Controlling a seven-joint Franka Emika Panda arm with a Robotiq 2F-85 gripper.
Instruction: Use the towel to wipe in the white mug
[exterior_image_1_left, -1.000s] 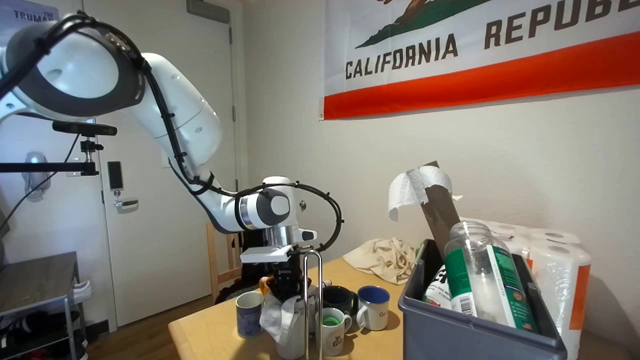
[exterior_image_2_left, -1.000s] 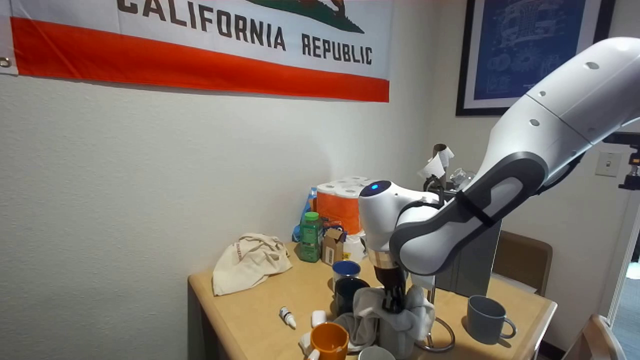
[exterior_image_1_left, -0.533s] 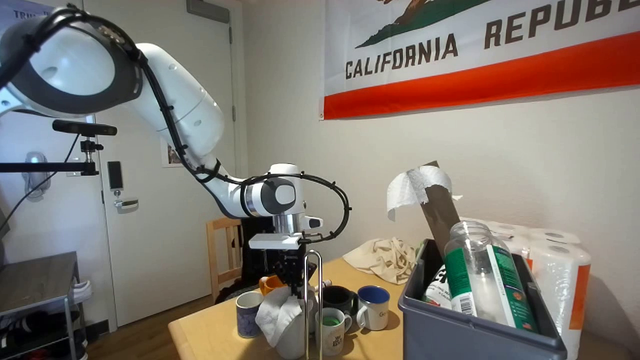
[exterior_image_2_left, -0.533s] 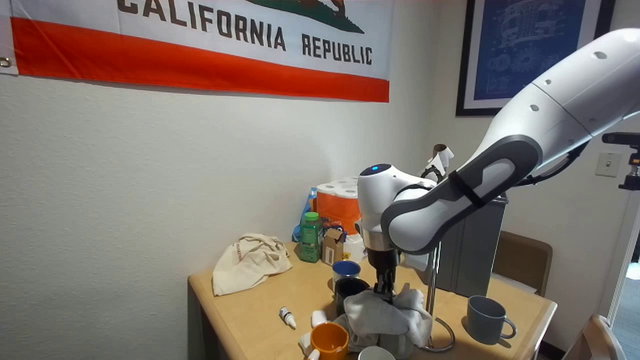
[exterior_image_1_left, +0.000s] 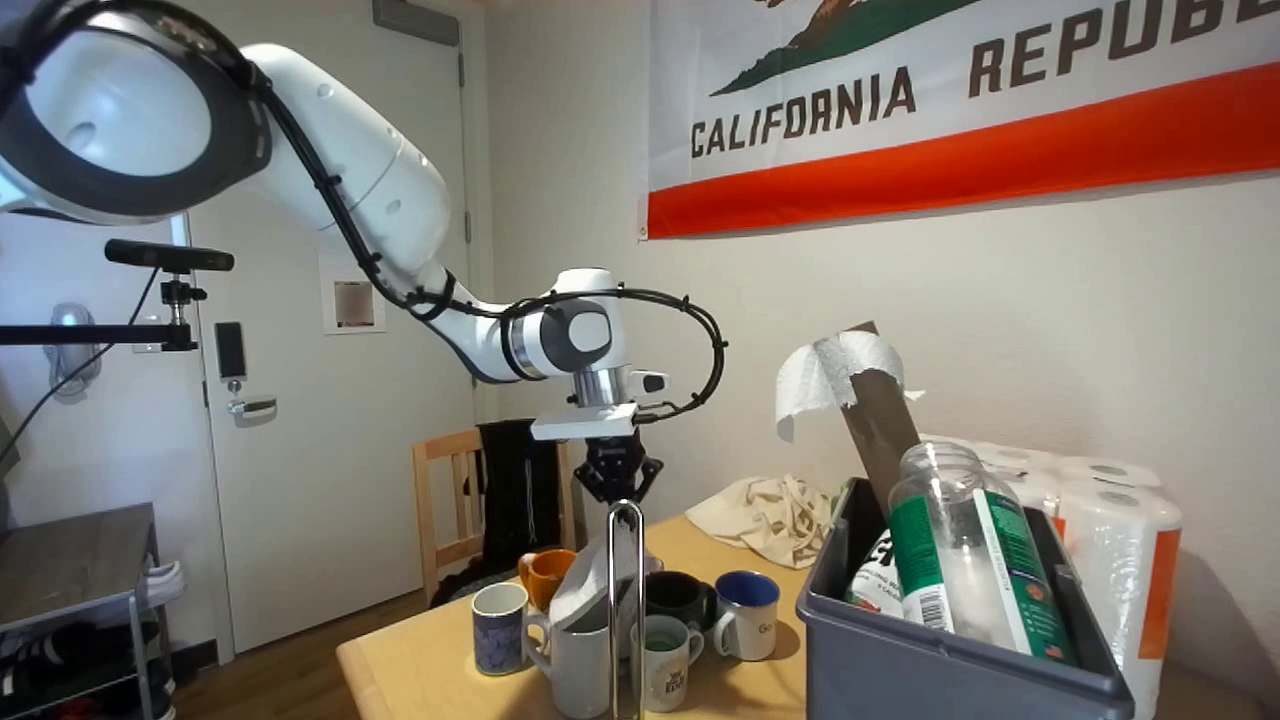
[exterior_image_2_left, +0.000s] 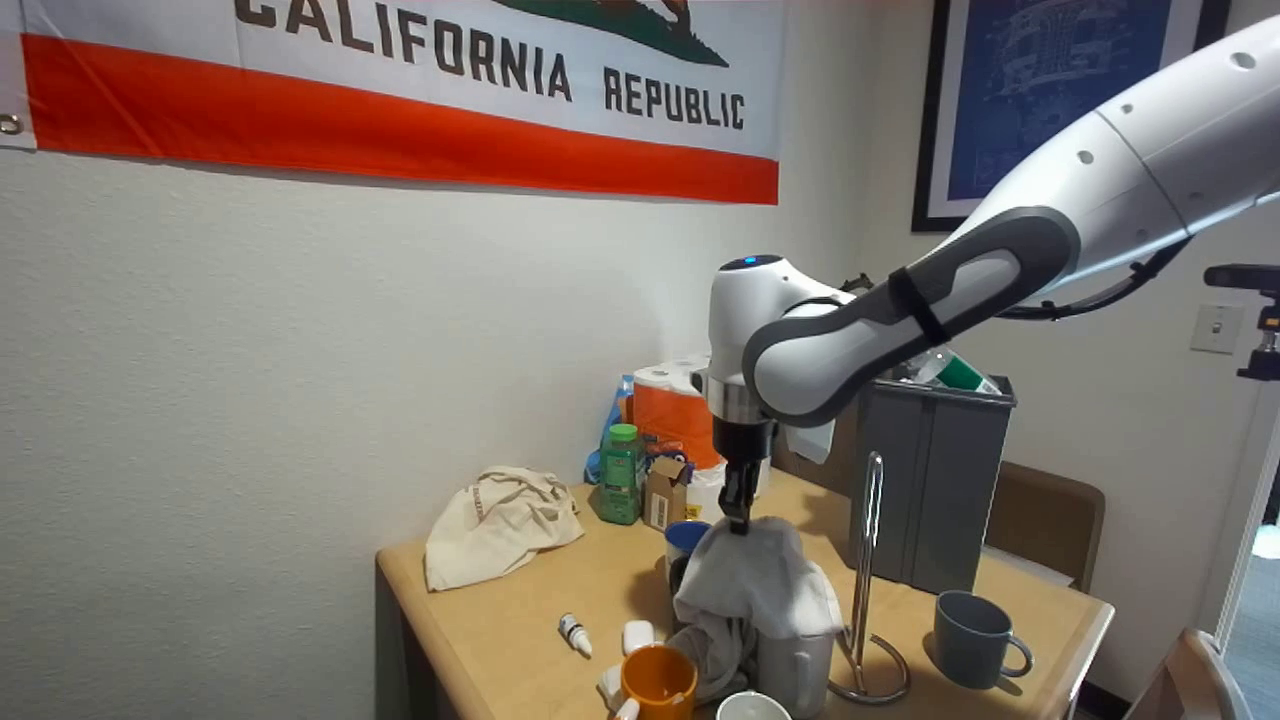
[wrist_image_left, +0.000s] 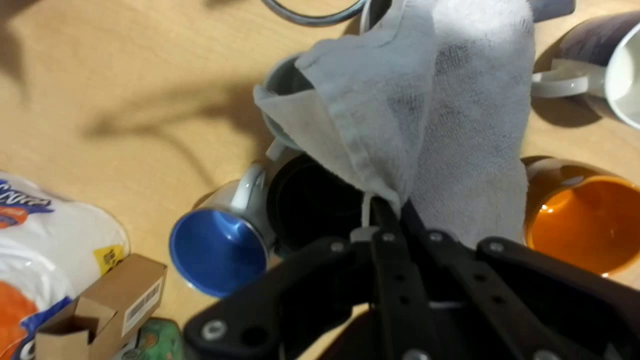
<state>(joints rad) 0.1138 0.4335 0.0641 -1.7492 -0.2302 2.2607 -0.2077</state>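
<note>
Tool (exterior_image_2_left: 738, 526) pinches the towel (exterior_image_2_left: 755, 575) up top, loose end draped over mouth of white mug (exterior_image_1_left: 578, 672), likely being lifted out after wiping inside.

Big flag (exterior_image_2_left: 400, 100) says CALIFORNIA REPUBLIC, 2 words in dark caps. The blue-lined mug (exterior_image_1_left: 745, 632) shows "Go", that's all I can make out. Lettered white mug (exterior_image_1_left: 664, 680) nearby: dark print, too small to read. In the wrist view the plastic pack (wrist_image_left: 65, 245) has blue script, kinda looks like Scott, cut off at the edge. Plus 2 barcodes: cardboard box (wrist_image_left: 127, 295) and clear jar (exterior_image_1_left: 965, 565).
</note>
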